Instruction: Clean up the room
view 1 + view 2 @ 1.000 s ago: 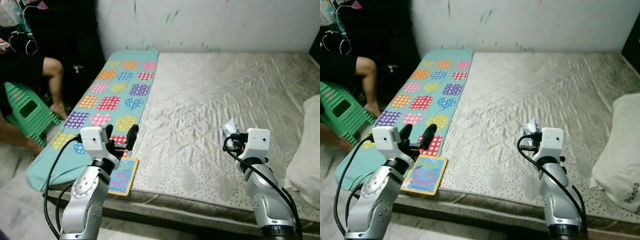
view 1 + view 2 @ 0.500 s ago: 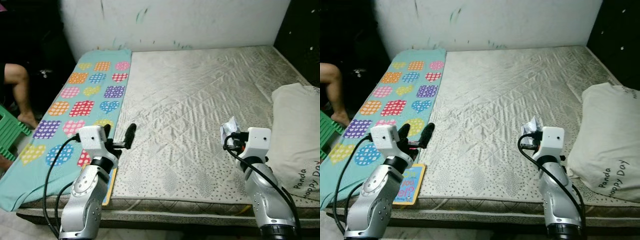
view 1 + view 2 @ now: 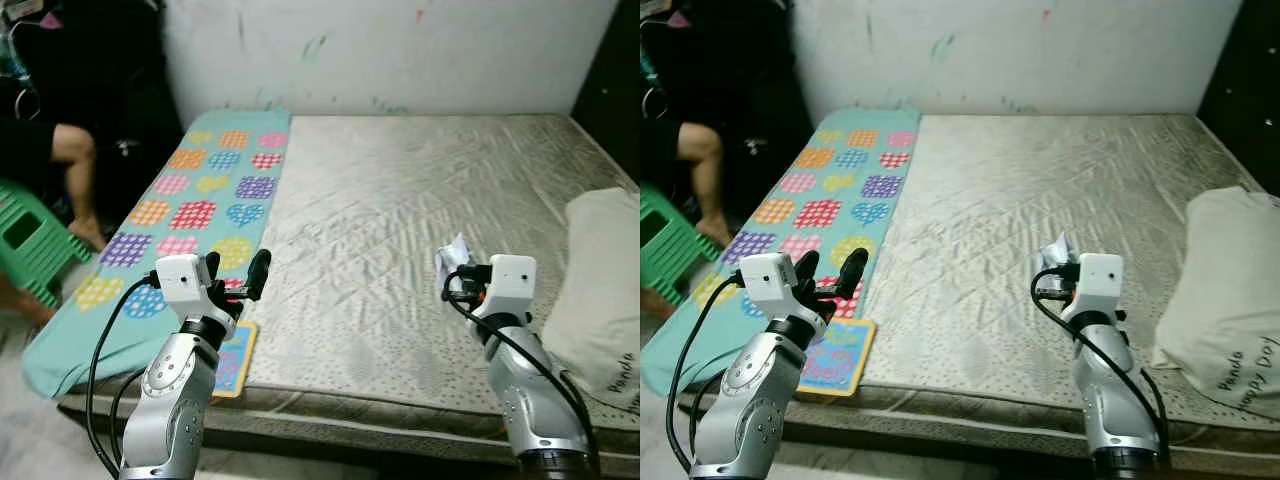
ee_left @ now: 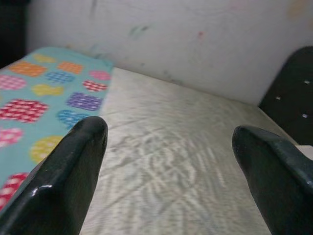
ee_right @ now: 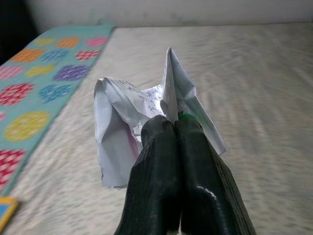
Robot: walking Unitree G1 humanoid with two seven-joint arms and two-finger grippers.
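Crumpled paper (image 5: 128,128) pinched in right fingers (image 5: 155,161) above mattress (image 3: 400,210); left fingers (image 4: 73,166) spread wide.

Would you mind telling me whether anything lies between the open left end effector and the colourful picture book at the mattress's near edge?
Nothing visible does. The left end effector, fingers apart, hovers well above the colourful picture book, which lies flat beside the teal heart-patterned blanket. The right end effector holds crumpled white paper.
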